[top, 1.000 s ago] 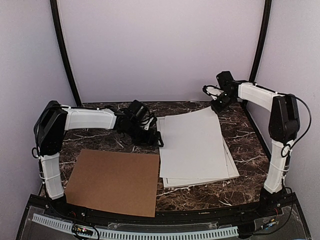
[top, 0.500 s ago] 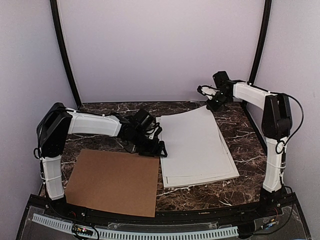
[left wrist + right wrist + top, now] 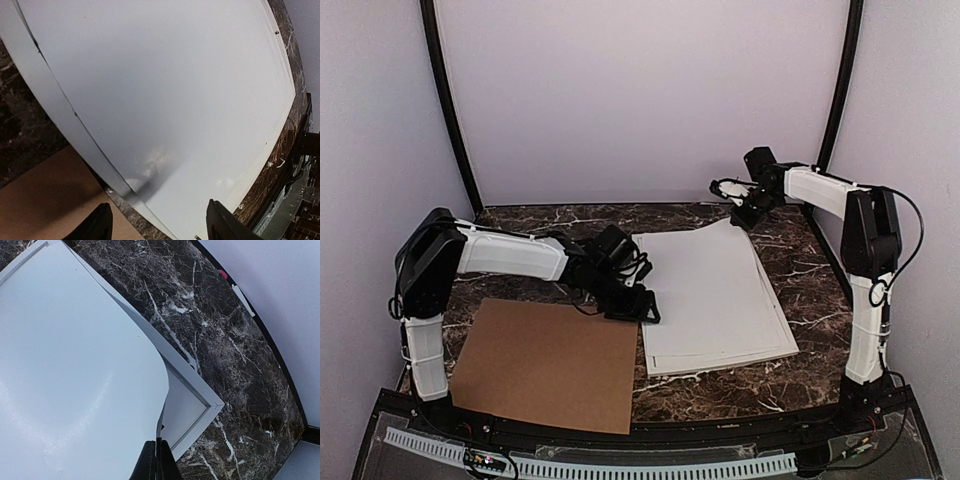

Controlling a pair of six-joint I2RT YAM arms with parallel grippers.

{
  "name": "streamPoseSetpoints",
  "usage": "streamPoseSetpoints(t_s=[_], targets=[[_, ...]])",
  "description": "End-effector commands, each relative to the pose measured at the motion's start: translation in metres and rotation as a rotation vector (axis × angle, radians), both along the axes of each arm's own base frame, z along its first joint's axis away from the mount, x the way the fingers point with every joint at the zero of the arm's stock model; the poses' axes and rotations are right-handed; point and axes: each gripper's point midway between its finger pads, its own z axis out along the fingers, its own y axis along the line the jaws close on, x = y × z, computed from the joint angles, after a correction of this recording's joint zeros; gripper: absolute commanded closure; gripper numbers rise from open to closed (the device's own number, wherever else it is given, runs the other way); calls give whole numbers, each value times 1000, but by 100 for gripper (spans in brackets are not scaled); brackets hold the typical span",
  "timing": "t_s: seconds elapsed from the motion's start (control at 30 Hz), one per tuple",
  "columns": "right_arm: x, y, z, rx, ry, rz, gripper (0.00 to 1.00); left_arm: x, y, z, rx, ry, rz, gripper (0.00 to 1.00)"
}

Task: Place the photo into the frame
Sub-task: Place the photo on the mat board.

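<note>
The photo (image 3: pixel 715 285) lies face down and shows only its plain white back; it rests on the white frame (image 3: pixel 720 360), whose rails stick out along the near and right edges. My right gripper (image 3: pixel 734 218) is shut on the photo's far right corner (image 3: pixel 125 390) and holds it curled up off the frame's corner (image 3: pixel 202 407). My left gripper (image 3: pixel 640 305) is open just above the photo's left edge, near its near-left corner. In the left wrist view the fingers (image 3: pixel 97 225) straddle the white sheet (image 3: pixel 165 100) and the frame's rail (image 3: pixel 45 90).
A brown cardboard sheet (image 3: pixel 550 360) lies flat at the front left, its right edge close to the frame; it also shows in the left wrist view (image 3: pixel 40 200). The dark marble table (image 3: pixel 800 260) ends at a white back wall and black corner posts.
My left gripper has moved nearer and to the right along the photo's left edge. My right gripper has shifted slightly left and down with the corner, which is now held lower.
</note>
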Motion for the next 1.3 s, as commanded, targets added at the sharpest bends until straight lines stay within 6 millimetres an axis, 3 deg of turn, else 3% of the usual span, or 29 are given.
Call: streamPoseSetpoints(t_s=[0.0,0.83,1.27], targets=[[0,-1,5,-1,-15,17,100,-18,-11,7,-14,-11,-46,34],[-3,-12,-3,-4,-6,-79,89,-86,-48,-17,3,91,-229,41],[8,-6,-7,63,8,-146,84,-73,-50,-10,44,23,-199,41]])
